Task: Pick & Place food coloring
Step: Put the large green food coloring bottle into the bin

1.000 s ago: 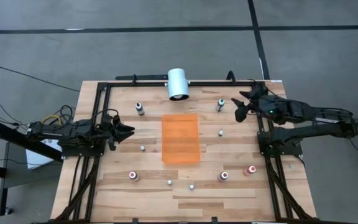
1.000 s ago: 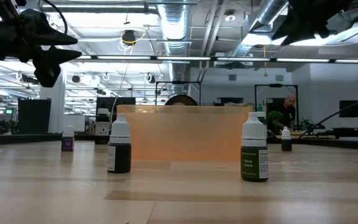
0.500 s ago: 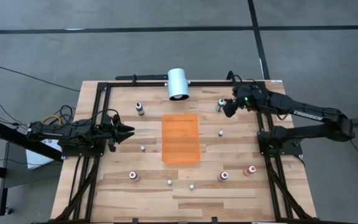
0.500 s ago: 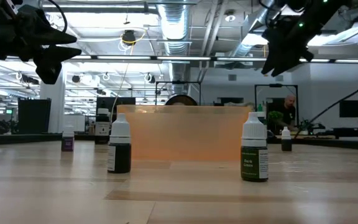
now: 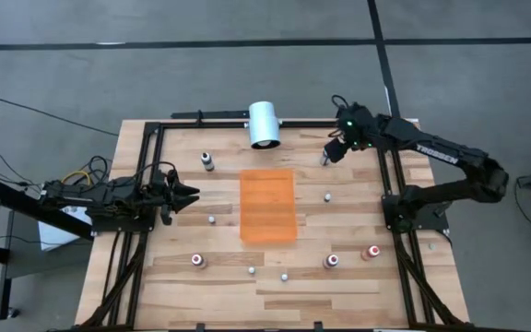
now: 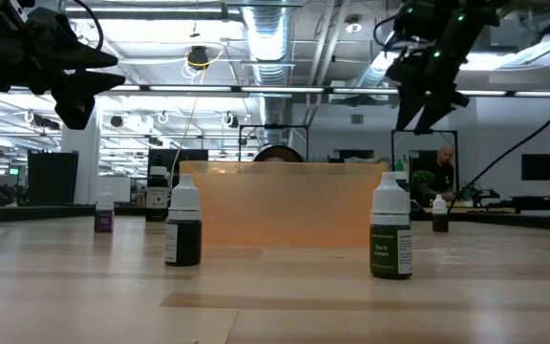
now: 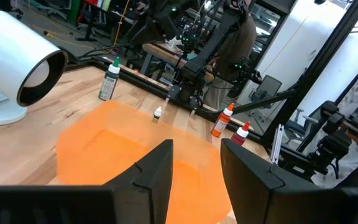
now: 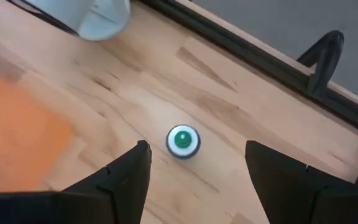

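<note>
The right gripper (image 5: 332, 152) hangs directly above a green food coloring bottle (image 8: 183, 141) that stands upright on the table (image 5: 339, 286), well beyond the orange bin (image 5: 267, 205), its jaws spread wide apart with nothing between them. The left gripper (image 5: 190, 194) waits beside the bin's opposite edge, jaws narrowly apart, empty.

Small upright food coloring bottles (image 5: 208, 161) (pale caps), scattered across tabletop
</note>
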Robot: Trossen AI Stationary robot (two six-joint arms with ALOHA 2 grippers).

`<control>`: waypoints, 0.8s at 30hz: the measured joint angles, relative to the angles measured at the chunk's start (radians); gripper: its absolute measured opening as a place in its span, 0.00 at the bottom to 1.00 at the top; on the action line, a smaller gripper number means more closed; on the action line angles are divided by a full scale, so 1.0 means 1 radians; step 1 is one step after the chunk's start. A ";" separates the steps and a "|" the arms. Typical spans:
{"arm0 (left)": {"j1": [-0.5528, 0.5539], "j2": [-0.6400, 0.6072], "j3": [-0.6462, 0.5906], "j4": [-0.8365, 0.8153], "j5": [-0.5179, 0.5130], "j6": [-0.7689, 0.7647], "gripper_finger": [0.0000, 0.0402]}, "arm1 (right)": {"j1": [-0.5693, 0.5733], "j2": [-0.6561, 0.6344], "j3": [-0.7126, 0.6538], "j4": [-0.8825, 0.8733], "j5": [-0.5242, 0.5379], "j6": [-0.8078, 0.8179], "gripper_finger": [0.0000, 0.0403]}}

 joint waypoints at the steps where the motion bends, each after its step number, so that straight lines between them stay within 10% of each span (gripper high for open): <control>1: 0.000 0.000 0.000 0.000 0.000 0.000 0.31 | -0.004 0.020 0.005 -0.001 0.000 0.000 0.62; 24: 0.000 0.000 0.000 0.000 0.018 -0.063 0.31 | -0.033 0.307 0.085 -0.011 0.030 -0.019 0.62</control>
